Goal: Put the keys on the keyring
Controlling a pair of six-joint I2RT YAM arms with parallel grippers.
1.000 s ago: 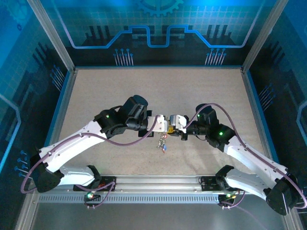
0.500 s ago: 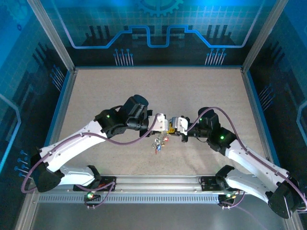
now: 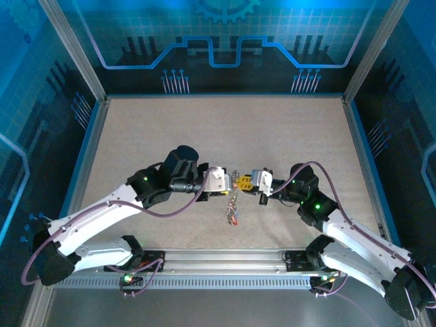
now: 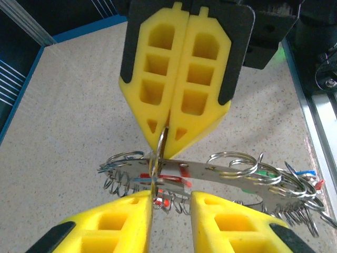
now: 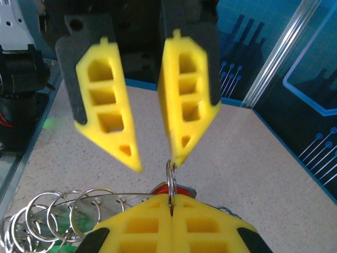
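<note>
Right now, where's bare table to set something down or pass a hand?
Free: far half of the table up to the back wall; strips outside the left arm and right arm. Crowded: centre, where left gripper meets right gripper, shut on a small ring; key bunch just nearside.

Keys (image 3: 233, 212) just a tiny blurred clump from above; right gripper (image 5: 170, 203) swallows half the small ring (image 5: 171, 176).

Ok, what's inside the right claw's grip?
A small silver ring, pinched edge-on between the shut pads of the right claw. Its lower part is covered by the pads, but the key bunch hangs from it.
</note>
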